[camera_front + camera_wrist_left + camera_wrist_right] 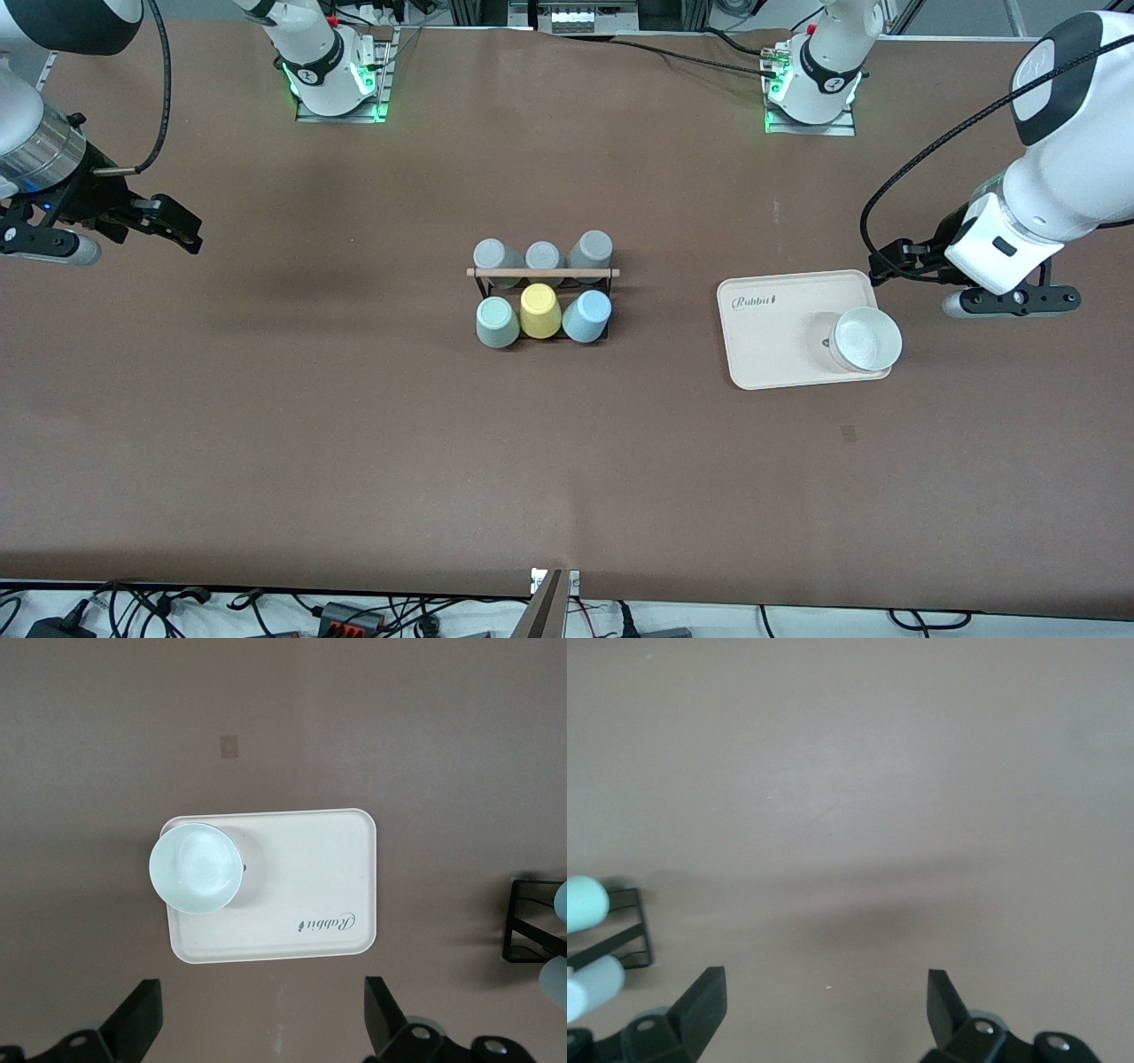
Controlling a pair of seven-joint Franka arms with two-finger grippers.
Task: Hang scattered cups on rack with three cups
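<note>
The black wire rack (542, 276) with a wooden top bar stands mid-table. On its row nearer the front camera hang a mint-green cup (497, 322), a yellow cup (539, 310) and a light blue cup (586, 315). Three grey cups (542, 255) hang on the farther row. A pale whitish-mint cup (866, 339) stands upright, mouth up, on the beige tray (780, 354); it also shows in the left wrist view (196, 866). My left gripper (890, 264) (263, 1019) is open and empty beside the tray. My right gripper (177, 226) (826, 1010) is open and empty over bare table at the right arm's end.
The tray (301, 935) lies toward the left arm's end of the table. The rack's edge shows in the left wrist view (532, 921) and in the right wrist view (633, 935). A small mark (849, 432) is on the table nearer the front camera than the tray.
</note>
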